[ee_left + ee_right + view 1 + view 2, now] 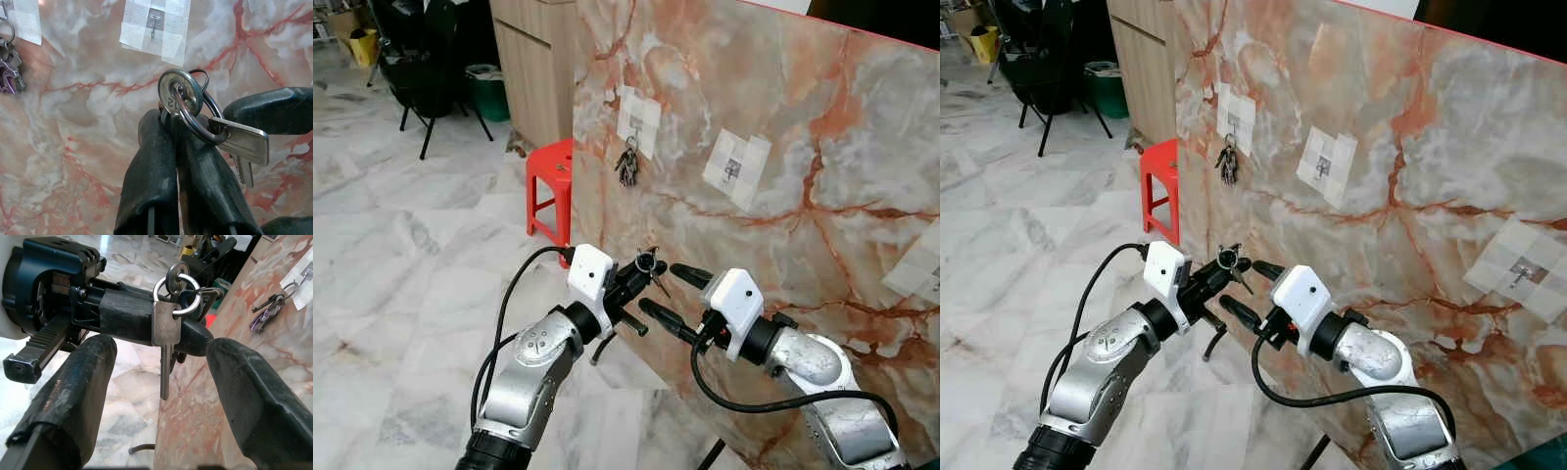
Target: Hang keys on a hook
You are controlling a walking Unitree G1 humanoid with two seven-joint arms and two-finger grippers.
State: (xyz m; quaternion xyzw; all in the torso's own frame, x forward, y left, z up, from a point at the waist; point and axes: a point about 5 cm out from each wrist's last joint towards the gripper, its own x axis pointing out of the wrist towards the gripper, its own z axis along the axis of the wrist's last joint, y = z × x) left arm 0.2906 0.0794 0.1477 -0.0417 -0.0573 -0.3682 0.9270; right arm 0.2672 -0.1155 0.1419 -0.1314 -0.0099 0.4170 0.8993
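Keys (205,122) sit pinched at the tips of the left gripper (644,266), fingers pressed together on the ring. One silver key hangs blade-down from it, round tag up top.

Right gripper (671,291) is spread wide, one finger either side of the hanging key, touching nothing as far as I can tell. Looks like a handover or a steadying grab, not committed yet.

Landmark is the marble panel (783,117) right behind both arms. Taped to it: a hook (154,24) with nothing on it, up and beyond the left fingertips. A second hook (631,125) further left on the panel already carries another bunch (626,166). A third taped patch (1525,269) sits far right on the panel.

Relation that matters: free hook lies above and ahead of the ring, the key's long axis is vertical, and the left arm is both holder and nearer. My read: raise and push toward the panel, ring opening onto the hook tip. Risk: ring face looks steeply angled to the panel, may glance off.
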